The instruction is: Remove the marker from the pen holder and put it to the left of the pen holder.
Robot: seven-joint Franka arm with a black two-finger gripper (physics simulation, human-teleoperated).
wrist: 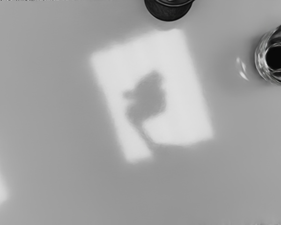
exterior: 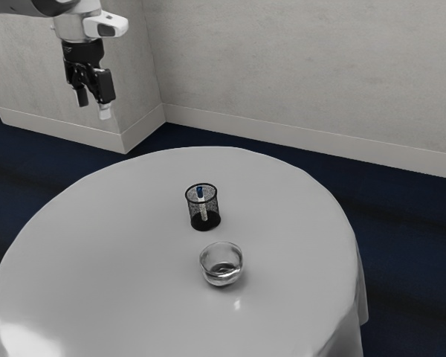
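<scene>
High at the exterior view's upper left, my gripper (exterior: pixel 94 105) stands open, its two fingers apart with nothing between them. It hangs well above and away from the pen holder (exterior: pixel 206 222), a black mesh cup upright on the table. Inside the cup leans the marker (exterior: pixel 202 205), white with a blue end (exterior: pixel 200 192) up near the rim. In the wrist view part of the pen holder (wrist: pixel 168 11) is cut off by the picture's edge, and the marker cannot be made out there.
A clear glass bowl (exterior: pixel 221 266) sits close to the pen holder on the round, pale-covered table (exterior: pixel 119 245); the wrist view has part of the bowl (wrist: pixel 277 57) too. A bright patch with a dark shadow lies on the tabletop (wrist: pixel 56 140). Walls rise behind the table.
</scene>
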